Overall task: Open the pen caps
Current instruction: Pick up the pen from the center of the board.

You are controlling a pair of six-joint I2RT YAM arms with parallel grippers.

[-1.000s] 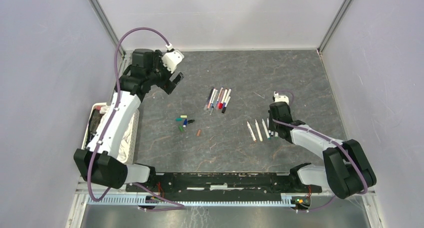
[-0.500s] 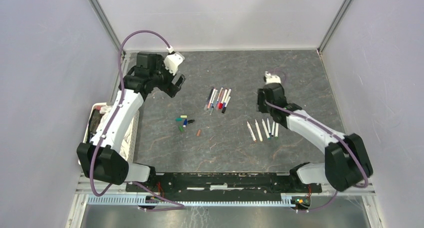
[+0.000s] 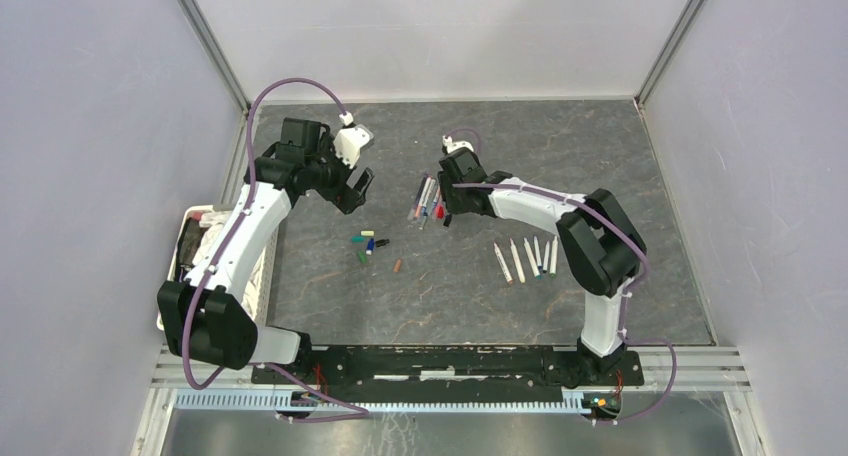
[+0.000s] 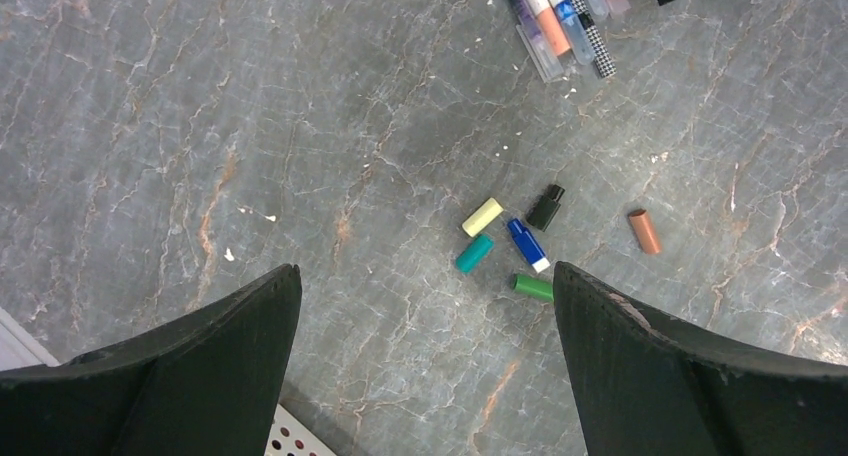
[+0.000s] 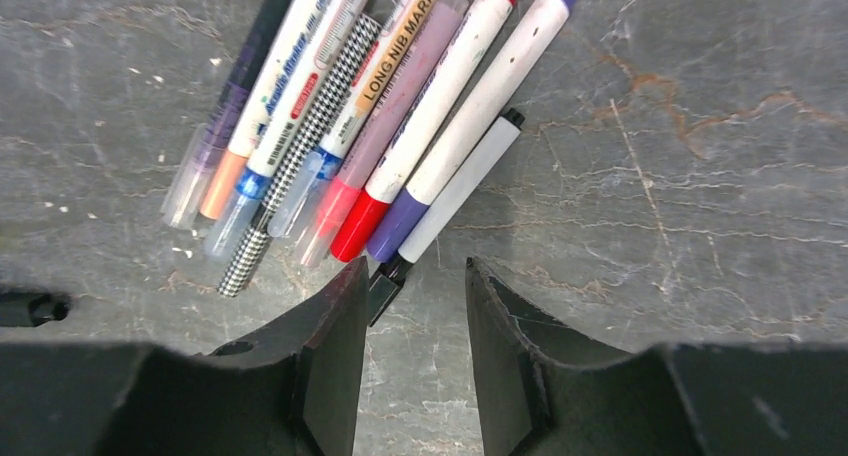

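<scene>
A bundle of capped pens (image 3: 436, 198) lies at mid table and fills the top of the right wrist view (image 5: 380, 126). My right gripper (image 5: 412, 272) hovers at the bundle's near end, open. The black cap (image 5: 386, 281) of a white pen lies just inside its left finger, not clamped. Several loose pen caps (image 3: 370, 244) lie in a cluster: yellow (image 4: 482, 216), teal (image 4: 474, 253), blue (image 4: 527, 244), black (image 4: 545, 207), green (image 4: 533, 287), and brown (image 4: 645, 231) set apart. My left gripper (image 4: 425, 276) hangs wide open and empty above and left of them (image 3: 356, 184).
A row of white uncapped pens (image 3: 527, 258) lies right of centre. A white basket (image 3: 192, 266) stands at the left table edge, its perforated corner (image 4: 300, 438) showing under my left gripper. Grey walls close in the table on three sides.
My right arm has swung left and away from the row of uncapped pens to the capped bundle, and its jaws have widened. The left gripper has drifted slightly right and nearer.
</scene>
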